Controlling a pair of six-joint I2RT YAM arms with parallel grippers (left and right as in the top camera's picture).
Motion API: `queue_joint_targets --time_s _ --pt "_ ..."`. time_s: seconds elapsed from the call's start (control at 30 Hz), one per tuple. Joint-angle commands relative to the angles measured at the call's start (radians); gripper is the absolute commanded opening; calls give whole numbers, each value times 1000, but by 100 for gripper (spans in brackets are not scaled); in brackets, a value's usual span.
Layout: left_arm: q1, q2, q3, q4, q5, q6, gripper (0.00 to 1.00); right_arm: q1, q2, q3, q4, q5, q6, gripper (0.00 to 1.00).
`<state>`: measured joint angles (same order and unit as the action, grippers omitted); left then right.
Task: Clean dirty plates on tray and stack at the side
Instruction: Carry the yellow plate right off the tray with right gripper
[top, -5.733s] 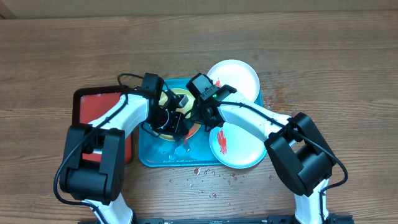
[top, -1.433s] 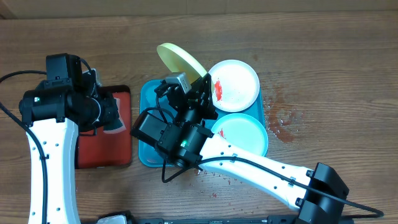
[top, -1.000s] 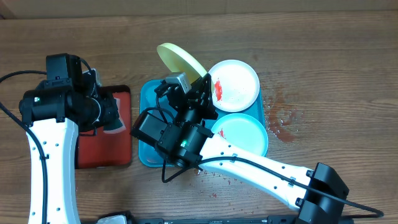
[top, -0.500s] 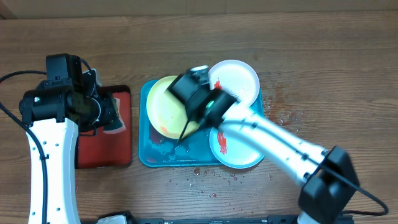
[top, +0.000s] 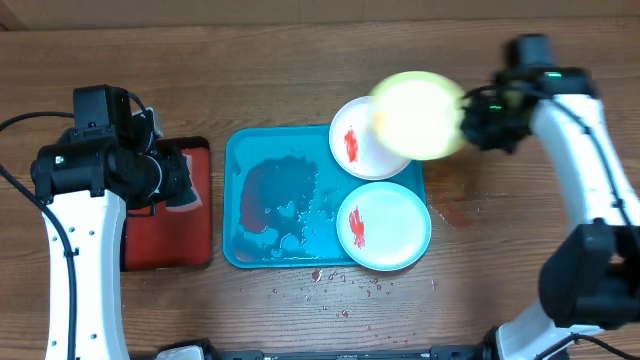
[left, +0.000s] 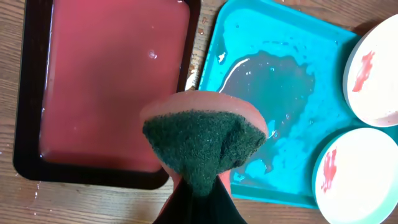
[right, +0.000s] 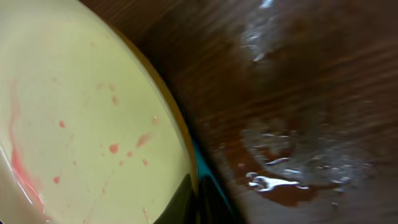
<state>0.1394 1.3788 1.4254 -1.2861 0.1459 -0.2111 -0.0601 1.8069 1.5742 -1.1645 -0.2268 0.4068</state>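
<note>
One table: wooden (top: 300, 60), with red sauce specks (top: 330, 275) in front of the turquoise tray and a wet stain (top: 455, 205) on the wood to its right.
Left arm (top: 75, 230): over the red tray, posed just as it was half a second ago.
Right arm (top: 585, 170): no longer across the turquoise tray; it now reaches along the table's right side.
Turquoise tray (top: 232, 200): at mid-table. The patch that the yellow-green plate covered half a second ago now lies bare, wet with a reddish puddle.
Red tray (left: 106, 81): dark-rimmed, just left of the turquoise tray, holding pinkish water; unmoved.
Yellow-green plate (top: 418, 115): gone from the tray. It is held up past the tray's far right corner, motion-blurred, and overlaps the white plate in the overhead view. The right wrist view shows pink spots and a red streak on its face, with wet wood behind it.
Light-blue plate (top: 385, 225): on the tray's near right corner, one red smear, same spot as before.
White plate (top: 358, 150): on the tray's far right corner, red smear near its left side; unmoved.
Sponge (left: 202, 140): pink with a dark green scouring face, folded, hanging above the gap between the two trays.
Left gripper (left: 196, 199): fingers pinched tight on the sponge's lower end.
Right gripper (top: 482, 122): fingers clamped on the yellow-green plate's rim.
</note>
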Motion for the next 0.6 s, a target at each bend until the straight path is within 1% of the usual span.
queue_joint_targets --time_s 0.0,0.1,0.27,0.43,0.57 --pt "4 -6 -3 8 4 -2 4 -127 -46 -64 -3 34 -23 4" --pt "4 -6 -3 8 4 -2 4 -209 -46 -153 36 45 -22 4" --pt "4 -6 -3 8 4 -2 4 -280 -45 -301 147 51 -18 4" --pt "4 -6 -3 8 4 -2 4 -288 -42 -416 259 59 -18 4" --pt "4 -6 -3 8 4 -2 4 -287 -41 -465 316 89 -3 5"
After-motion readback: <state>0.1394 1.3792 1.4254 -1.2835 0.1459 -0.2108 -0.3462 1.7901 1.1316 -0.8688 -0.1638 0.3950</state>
